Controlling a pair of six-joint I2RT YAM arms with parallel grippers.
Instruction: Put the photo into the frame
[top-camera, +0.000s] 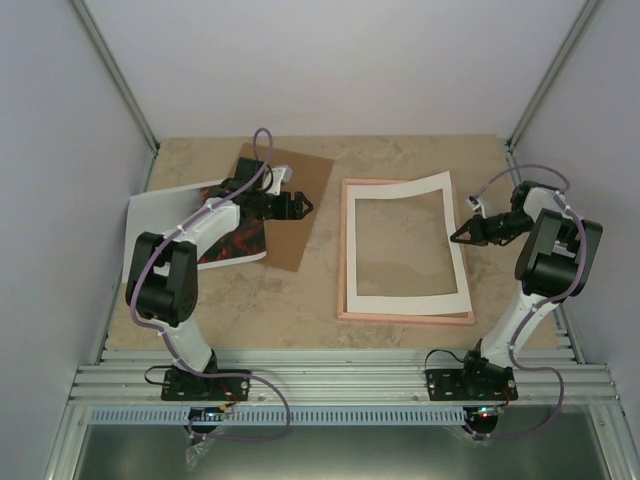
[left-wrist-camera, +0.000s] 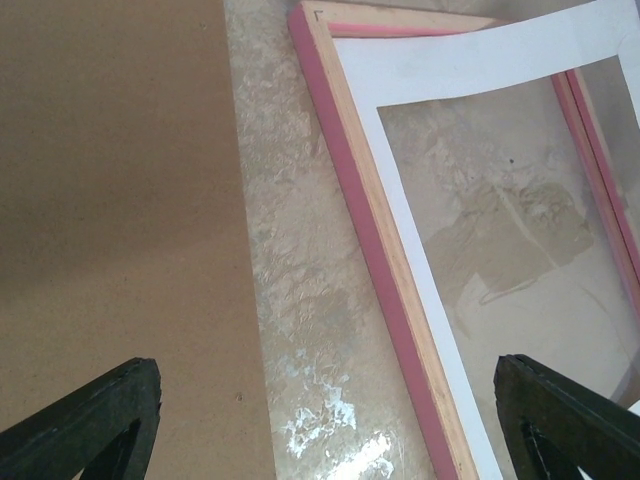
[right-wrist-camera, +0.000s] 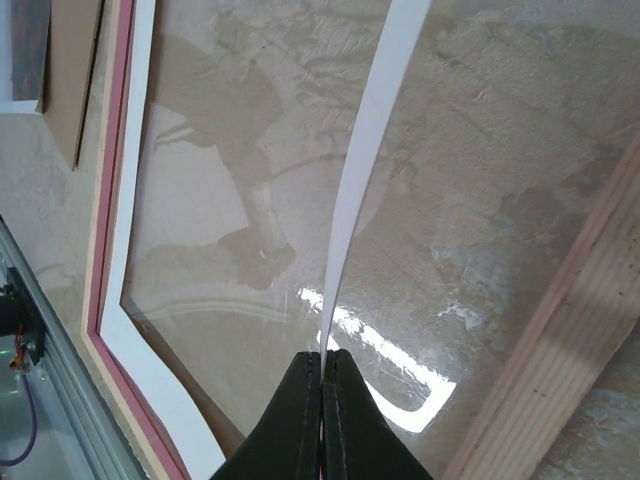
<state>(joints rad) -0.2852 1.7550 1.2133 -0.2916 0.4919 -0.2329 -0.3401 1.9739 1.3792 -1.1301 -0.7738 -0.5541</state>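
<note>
Beige marbled counter (top-camera: 320, 290) is carrying the pink frame (top-camera: 405, 316) mid-right, with the photo (top-camera: 232, 245) lying well apart on the left. Meanwhile the right pincer (top-camera: 457, 236) is squeezing tight on the white mat (top-camera: 400, 190) at its right edge, and the left pincer (top-camera: 303, 206) is hanging wide open, empty, over the brown backing board (top-camera: 305, 170).

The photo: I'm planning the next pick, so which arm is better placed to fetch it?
Left, probably. The left gripper is open and empty near the photo; the right gripper is shut on the white mat, over at the frame.
</note>
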